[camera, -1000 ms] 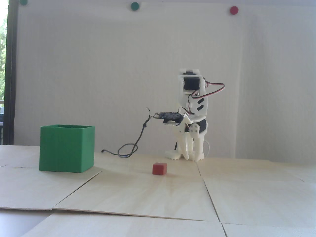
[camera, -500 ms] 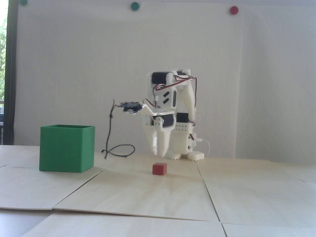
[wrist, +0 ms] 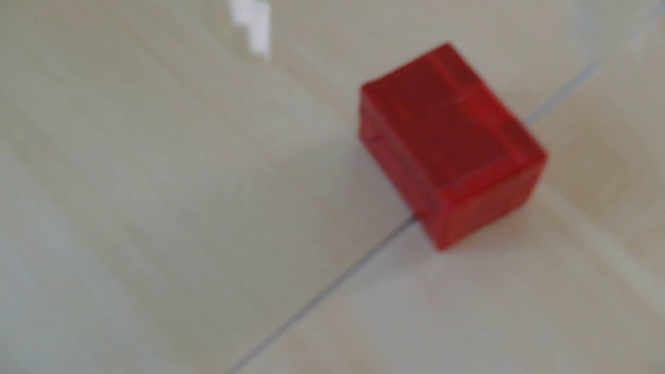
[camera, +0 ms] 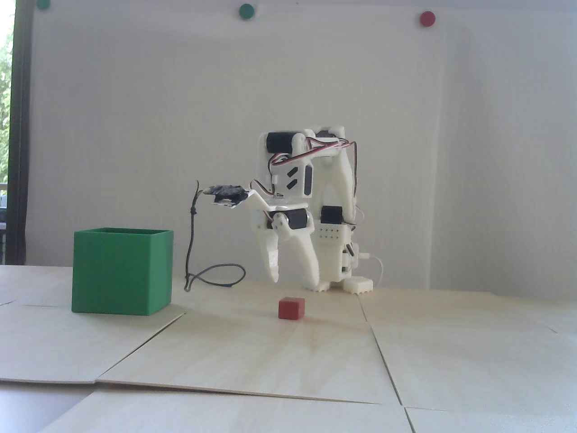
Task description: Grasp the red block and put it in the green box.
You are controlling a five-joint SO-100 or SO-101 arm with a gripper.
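Red block (camera: 291, 308) sits on table (camera: 288, 361), frame centre, nothing touching it. It's an oblong block, one side clearly longer; flat face toward camera in fixed view, turned corner-on in blurry wrist view (wrist: 449, 144), lying across panel seam. Tool (camera: 294, 283) hangs just above and behind block, tips down, fingers spread wide, empty. Green box (camera: 121, 270) well off at left, open top up.
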